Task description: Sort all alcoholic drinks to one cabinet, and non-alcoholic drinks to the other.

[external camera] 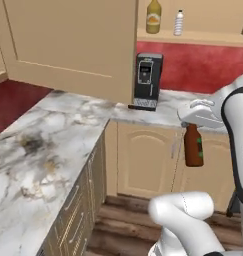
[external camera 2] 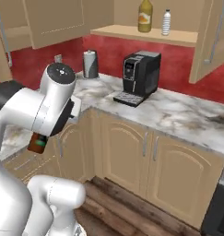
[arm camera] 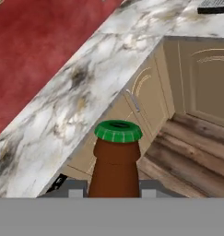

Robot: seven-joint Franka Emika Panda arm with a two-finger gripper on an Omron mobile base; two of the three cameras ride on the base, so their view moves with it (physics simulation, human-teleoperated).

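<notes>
**Beer bottle in hand, heading for a cabinet**

Green-capped beer bottle [arm camera: 115, 159] is clamped in the gripper [external camera: 193, 125], hanging upright over the floor beside the marble counter [external camera: 38, 150]. Best kept vertical and lifted clear of the counter edge and coffee machine [external camera 2: 140, 76]. Juice bottle [external camera 2: 145, 16] and water bottle [external camera 2: 166, 22] stand on the wide cabinet shelf [external camera 2: 132, 33], so beer likely belongs elsewhere. Red wall, wood floor.
</notes>
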